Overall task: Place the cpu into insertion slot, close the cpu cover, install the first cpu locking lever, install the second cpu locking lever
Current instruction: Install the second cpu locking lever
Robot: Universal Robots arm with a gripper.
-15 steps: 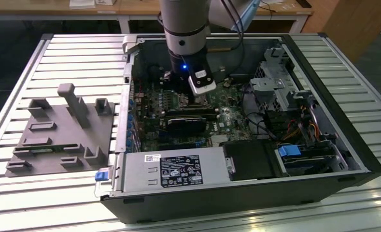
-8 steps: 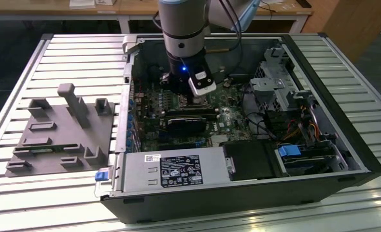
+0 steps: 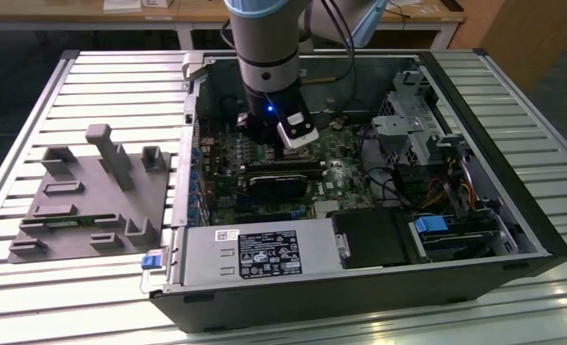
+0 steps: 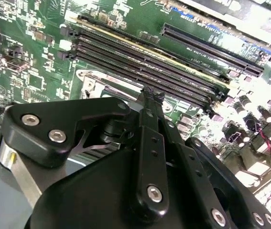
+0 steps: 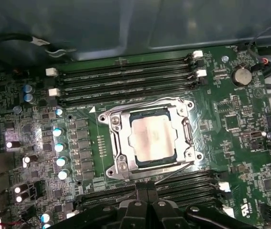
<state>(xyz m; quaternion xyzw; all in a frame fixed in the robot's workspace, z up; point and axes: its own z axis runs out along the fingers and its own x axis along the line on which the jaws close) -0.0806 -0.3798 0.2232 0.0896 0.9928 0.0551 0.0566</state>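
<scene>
Fingers [image 4: 152, 102] pinched together, nothing between them, gripper [image 5: 147, 191] hovering just near of the cpu cover [image 5: 150, 137], which lies flat over the cpu [image 5: 153, 139] already seated in the insertion slot [image 5: 145, 164] mid-motherboard [image 5: 231, 143]. Risk, imo: a wire locking lever [image 5: 173, 173] by the near edge springs free if fingertips slip, scraping board parts. Cpu's near-square, flat, top up, edges parallel to the memory slots [image 5: 125, 76].

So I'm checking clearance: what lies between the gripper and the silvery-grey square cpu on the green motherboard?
In the first wrist view, the cover's near edge and a wire locking lever lie between the gripper and the cpu, which sits inside its silvery metal cover frame.
</scene>
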